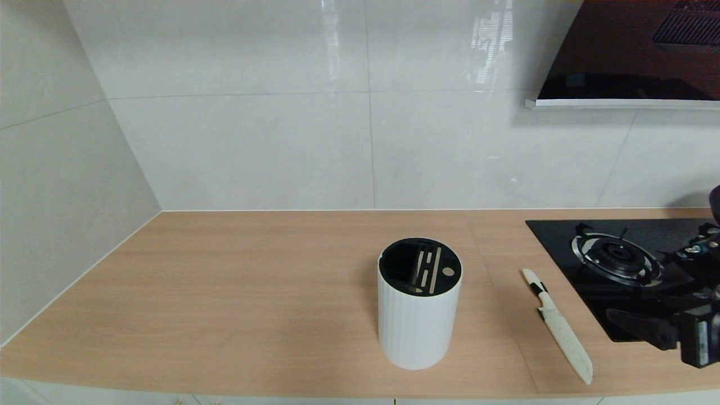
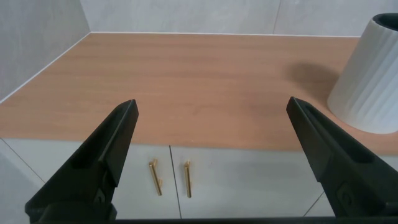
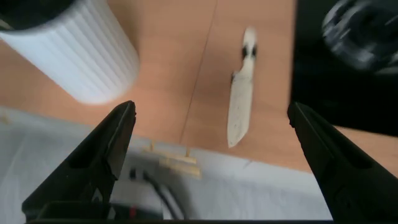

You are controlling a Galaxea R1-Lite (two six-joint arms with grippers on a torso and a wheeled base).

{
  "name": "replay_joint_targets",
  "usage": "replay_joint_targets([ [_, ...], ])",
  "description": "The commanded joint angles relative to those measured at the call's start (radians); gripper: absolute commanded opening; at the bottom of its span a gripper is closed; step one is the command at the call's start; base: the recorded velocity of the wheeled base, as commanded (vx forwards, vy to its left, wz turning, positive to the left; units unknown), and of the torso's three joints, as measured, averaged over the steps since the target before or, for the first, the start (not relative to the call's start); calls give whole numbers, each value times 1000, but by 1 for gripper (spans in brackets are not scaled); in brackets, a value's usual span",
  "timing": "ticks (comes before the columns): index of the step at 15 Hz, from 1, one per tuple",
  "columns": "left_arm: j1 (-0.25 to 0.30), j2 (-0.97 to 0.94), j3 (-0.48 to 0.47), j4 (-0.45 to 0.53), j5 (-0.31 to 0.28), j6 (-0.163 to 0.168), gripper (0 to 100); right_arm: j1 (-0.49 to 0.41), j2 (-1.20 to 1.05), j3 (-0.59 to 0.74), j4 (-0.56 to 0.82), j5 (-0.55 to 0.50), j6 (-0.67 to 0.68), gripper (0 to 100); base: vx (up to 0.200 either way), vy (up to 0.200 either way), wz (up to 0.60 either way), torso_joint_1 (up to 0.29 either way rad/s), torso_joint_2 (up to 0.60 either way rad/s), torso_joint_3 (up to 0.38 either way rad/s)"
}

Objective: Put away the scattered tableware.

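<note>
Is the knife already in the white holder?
No, the knife lies flat on the counter, between the white holder and the stove.

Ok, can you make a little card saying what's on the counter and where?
Holder: white, upright on the counter, slots empty
Stove: black, at the right
Knife: lying flat between holder and stove, blade toward the front edge
Left gripper: open, empty
Right gripper: open, empty, near the knife

L hand (image 2: 211, 102), R hand (image 3: 210, 106): both matte blk; fingers (image 2: 106, 155) wedge-shaped, tapered tips.
</note>
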Motion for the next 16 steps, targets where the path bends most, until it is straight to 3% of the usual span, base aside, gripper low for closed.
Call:
replay_joint_targets([
  [1,0,0,0,0,0,0,100,18,291,-54,-80,-2,-2,100,0,0,0,0,0,0],
  [3,0,0,0,0,0,0,100,19,466,-53,-305,-42,-4,100,0,0,0,0,0,0],
  [4,0,0,0,-2,0,0,100,19,510,-50,-353,-59,-5,100,0,0,0,0,0,0],
  [16,0,0,0,0,0,0,100,-28,984,-102,-735,-114,-24,100,0,0,0,0,0,0],
])
